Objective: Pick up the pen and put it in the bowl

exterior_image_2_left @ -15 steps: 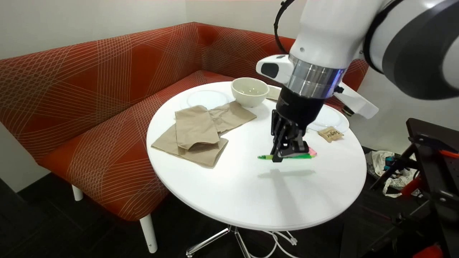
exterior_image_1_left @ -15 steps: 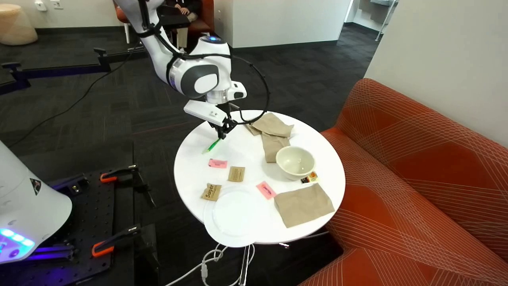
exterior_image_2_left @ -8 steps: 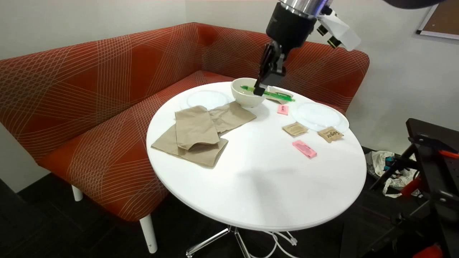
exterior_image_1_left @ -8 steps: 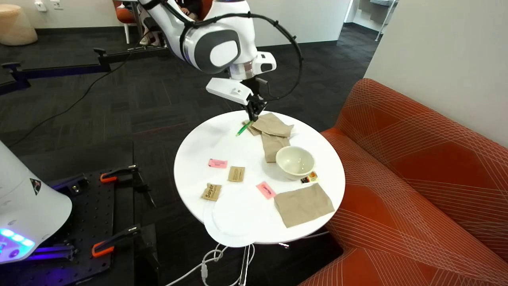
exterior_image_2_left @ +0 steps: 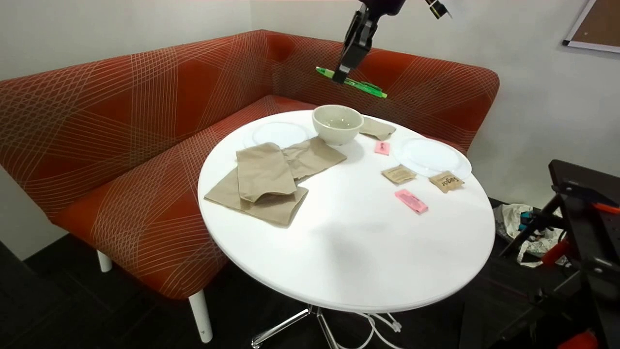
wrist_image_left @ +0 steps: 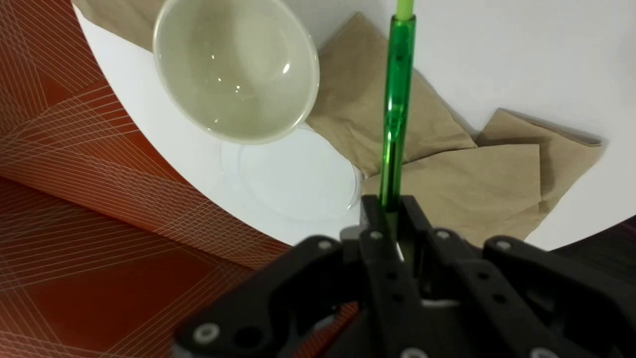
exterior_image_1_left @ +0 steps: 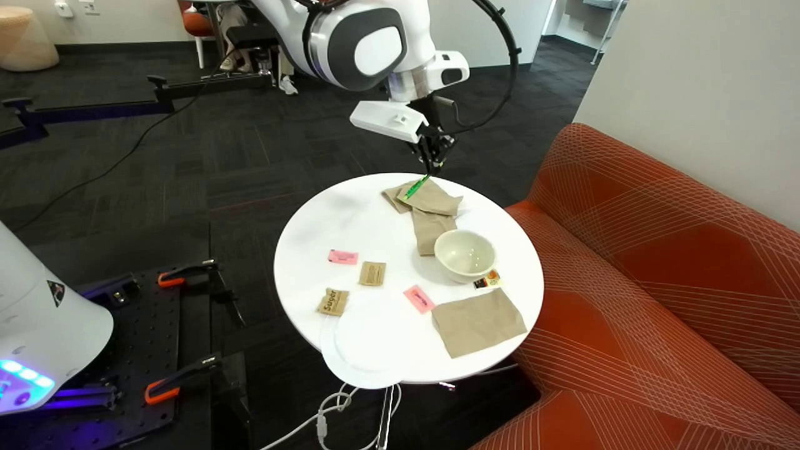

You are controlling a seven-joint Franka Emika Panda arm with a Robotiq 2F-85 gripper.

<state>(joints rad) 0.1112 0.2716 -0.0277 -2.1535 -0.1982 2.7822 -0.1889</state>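
Gripper [exterior_image_2_left: 340,76] and pen [exterior_image_2_left: 362,86] had risen and shifted sideways since half a second earlier. The jaws stood narrow, pinching the pen off its middle, the longer end jutting free; a knock there could have twisted it in the grip. Both hung above the table [exterior_image_2_left: 348,283], and the wrist view put the bowl [wrist_image_left: 238,69] off to one side, so an early release would likely have dropped the pen on the brown napkins [wrist_image_left: 462,184]. Lowered askew, it might have snagged the bowl's rim.
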